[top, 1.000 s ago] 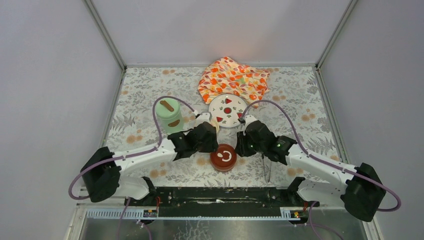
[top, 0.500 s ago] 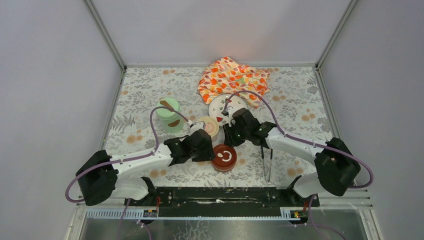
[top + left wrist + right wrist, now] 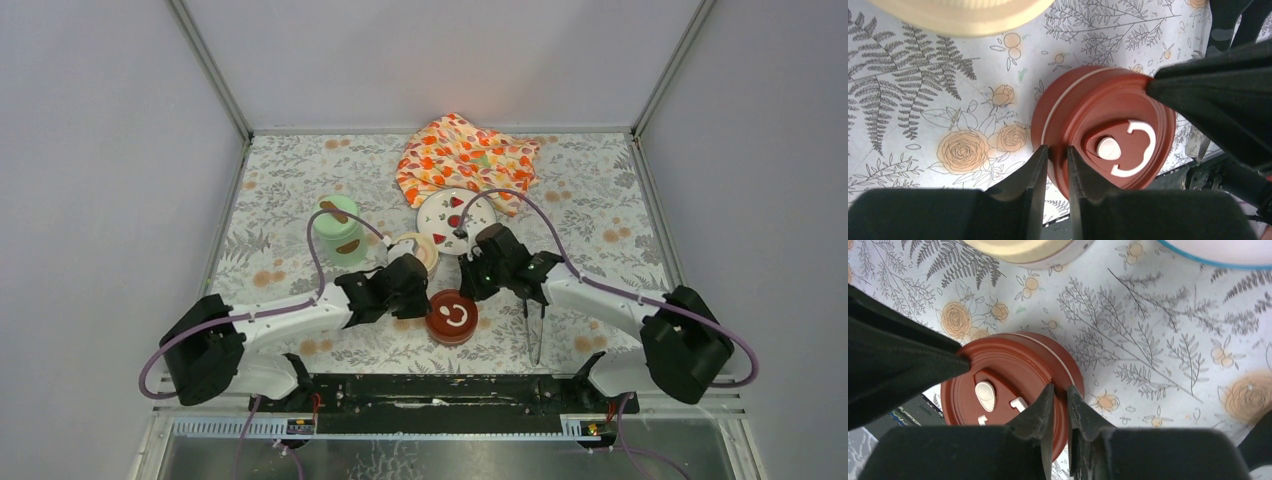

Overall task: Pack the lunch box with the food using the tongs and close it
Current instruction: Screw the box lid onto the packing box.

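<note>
The lunch box shows as three pots: a tall mint-green cylinder [image 3: 338,232], a cream-lidded bowl [image 3: 413,246] and a low bowl with a dark red lid [image 3: 452,316]. My left gripper [image 3: 1057,150] is shut on the left rim of the dark red lid [image 3: 1108,125]. On the opposite rim of this lid [image 3: 1008,385], my right gripper [image 3: 1060,390] is shut too. From above, the left gripper [image 3: 420,292] and right gripper [image 3: 478,287] flank the red pot. The tongs [image 3: 533,325] lie on the table to its right. No food is in view.
A white plate with red fruit prints [image 3: 455,220] sits behind the red pot, and an orange flower-patterned cloth [image 3: 465,155] lies bunched at the back. The cream lid [image 3: 963,15] is close behind my left fingers. The table's front edge is just beneath the red pot.
Both grippers have narrowed from wider jaws onto the red lid's rim. Both arms shifted slightly.
</note>
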`<state>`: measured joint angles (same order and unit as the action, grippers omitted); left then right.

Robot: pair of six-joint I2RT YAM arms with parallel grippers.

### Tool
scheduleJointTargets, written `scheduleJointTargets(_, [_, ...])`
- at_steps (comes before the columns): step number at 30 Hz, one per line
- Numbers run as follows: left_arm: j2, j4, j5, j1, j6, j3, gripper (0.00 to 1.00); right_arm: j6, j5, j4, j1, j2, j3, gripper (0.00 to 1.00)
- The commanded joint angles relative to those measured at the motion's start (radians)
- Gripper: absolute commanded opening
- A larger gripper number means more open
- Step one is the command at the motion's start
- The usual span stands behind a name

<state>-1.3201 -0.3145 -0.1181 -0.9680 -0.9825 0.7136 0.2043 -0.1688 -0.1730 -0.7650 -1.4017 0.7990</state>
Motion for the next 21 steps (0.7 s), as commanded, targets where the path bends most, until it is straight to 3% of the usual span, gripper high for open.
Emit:
scheduleJointTargets(1, [-0.081, 0.011, -0.064, -0.007, 0.078, 0.04, 0.22, 0.11, -0.014, -0.027, -0.009, 0.104, -0.09, 0.14])
scheduleJointTargets(8, [-0.163, 0.061, -0.13, -0.007, 0.176, 0.131, 0.2, 0.295, 0.099, -0.047, -0.09, 0.298, -0.221, 0.13])
scheduleJointTargets(13, [-0.168, 0.075, -0.16, -0.007, 0.244, 0.173, 0.22, 0.359, 0.117, -0.049, -0.12, 0.382, -0.262, 0.19])
scheduleJointTargets(21, [-0.035, -0.003, -0.162, -0.015, 0.239, 0.148, 0.5, 0.225, 0.193, -0.085, -0.103, 0.383, -0.158, 0.27])
